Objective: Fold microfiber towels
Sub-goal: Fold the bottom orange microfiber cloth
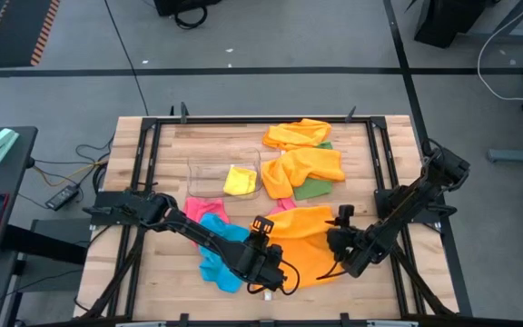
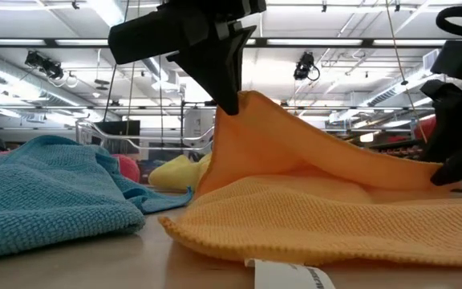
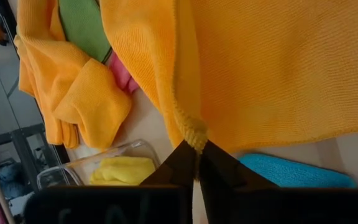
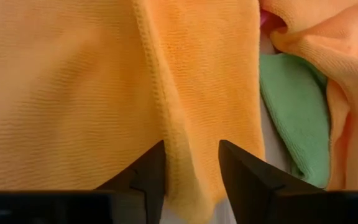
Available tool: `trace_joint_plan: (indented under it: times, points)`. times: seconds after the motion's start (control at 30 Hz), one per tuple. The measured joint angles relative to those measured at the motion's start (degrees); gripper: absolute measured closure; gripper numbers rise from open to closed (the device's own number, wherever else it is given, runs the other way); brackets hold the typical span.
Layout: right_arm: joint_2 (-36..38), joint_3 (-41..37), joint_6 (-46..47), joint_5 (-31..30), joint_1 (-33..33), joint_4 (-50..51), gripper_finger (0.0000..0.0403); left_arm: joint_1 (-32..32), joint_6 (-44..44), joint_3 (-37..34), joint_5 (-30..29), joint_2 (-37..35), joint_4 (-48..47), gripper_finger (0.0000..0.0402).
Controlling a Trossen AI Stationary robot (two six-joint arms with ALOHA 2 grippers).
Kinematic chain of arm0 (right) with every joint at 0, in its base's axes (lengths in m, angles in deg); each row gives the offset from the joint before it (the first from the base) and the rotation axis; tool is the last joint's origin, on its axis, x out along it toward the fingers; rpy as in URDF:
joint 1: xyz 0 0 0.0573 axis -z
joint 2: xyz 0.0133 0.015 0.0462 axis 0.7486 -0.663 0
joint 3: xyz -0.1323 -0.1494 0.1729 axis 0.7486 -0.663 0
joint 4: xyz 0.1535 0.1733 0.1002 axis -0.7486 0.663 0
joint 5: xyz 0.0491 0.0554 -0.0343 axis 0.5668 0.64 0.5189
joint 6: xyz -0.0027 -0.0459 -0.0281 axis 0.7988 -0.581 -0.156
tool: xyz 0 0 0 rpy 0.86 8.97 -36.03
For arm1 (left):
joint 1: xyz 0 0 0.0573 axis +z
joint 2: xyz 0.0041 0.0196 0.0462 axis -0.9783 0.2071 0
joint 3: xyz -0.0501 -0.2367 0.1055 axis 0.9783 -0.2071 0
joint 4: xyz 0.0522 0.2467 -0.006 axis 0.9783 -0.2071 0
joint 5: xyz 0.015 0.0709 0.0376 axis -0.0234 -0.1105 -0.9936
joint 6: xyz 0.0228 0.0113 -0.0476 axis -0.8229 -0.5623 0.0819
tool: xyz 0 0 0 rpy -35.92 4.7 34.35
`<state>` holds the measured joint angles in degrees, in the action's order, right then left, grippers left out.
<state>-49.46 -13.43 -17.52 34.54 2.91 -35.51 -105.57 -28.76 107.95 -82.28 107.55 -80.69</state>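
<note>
Orange knitted microfiber towel [image 1: 305, 238] lies spread on the wooden table [image 1: 166, 182] between the two grippers. The left gripper [image 3: 196, 149] pinches a hemmed corner of it, the dark fingers [image 3: 178, 163] pressed together on the cloth; the low view shows that corner raised into a peak above the rest of the towel, which the high view does not reveal. The right gripper [image 4: 191, 163] straddles the opposite hemmed edge with its fingers [image 4: 244, 171] parted a little, the fabric running between them; whether they squeeze it cannot be told.

Beside the left gripper a crumpled blue microfiber towel [image 2: 50, 189] rests on the table, touching the orange one. The high view shows the clear plastic rectangular bin [image 1: 222, 175] beyond the grippers with a yellow cloth [image 1: 240, 179] inside, plus a heap of further orange cloths [image 1: 303, 156] over a green cloth [image 1: 319, 188] and a pink cloth [image 1: 205, 209] near the left arm.

In the low view the right gripper is cut off at the frame edge, and a white tag [image 2: 293, 277] under the towel's near edge is unreadable.
</note>
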Motion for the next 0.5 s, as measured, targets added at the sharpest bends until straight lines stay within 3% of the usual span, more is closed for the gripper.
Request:
trace_joint_plan:
  times: [0.17,0.37,0.5]
  points:
    - [0.04,0.00,0.19,1.28,0.00,0.65,0.0278,0.00,0.41,0.00,0.00,0.00,-0.81,0.0390]
    - [0.04,0.00,0.54,3.21,0.00,1.34,0.0294,0.00,1.22,0.00,0.02,-0.02,-1.15,0.0374]
    - [0.04,0.00,0.29,3.48,0.07,1.35,0.0341,0.04,1.22,0.00,0.02,0.00,-1.01,0.0382]
